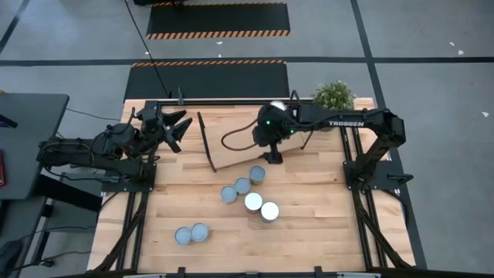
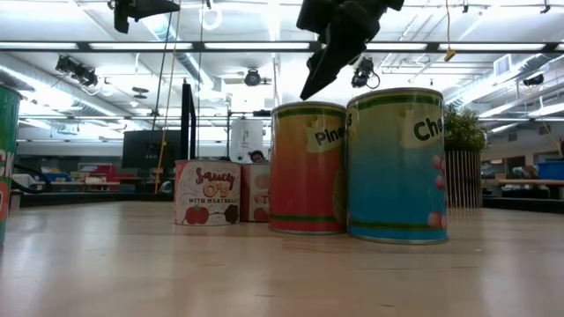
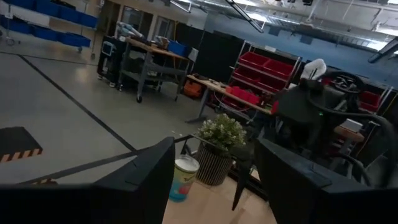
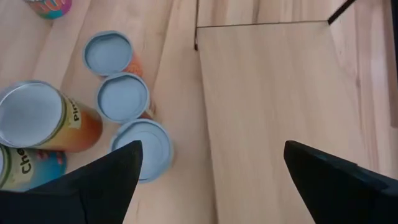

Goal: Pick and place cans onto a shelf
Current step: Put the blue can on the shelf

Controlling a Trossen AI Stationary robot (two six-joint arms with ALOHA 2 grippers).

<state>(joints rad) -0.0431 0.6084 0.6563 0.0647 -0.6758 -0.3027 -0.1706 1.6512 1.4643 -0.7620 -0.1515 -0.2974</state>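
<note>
Butcher-block counter (image 1: 309, 224) on a grey floor marked with hazard-striped mats (image 1: 218, 20). The shelf (image 1: 231, 143) lies at 12 o'clock of the cans (image 1: 253, 202), which cluster mid-counter; two more cans (image 1: 191, 233) stand apart at 7 o'clock. The right gripper (image 4: 211, 180) hovers above the shelf edge, fingers open and empty. The left gripper (image 1: 171, 127) waits at 10 o'clock, fingers spread, empty. A potted plant (image 1: 333, 96) occupies the far corner.

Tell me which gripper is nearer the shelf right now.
Right. The right gripper hangs open over the shelf by the cans; the left gripper, open, waits off its far end.
</note>
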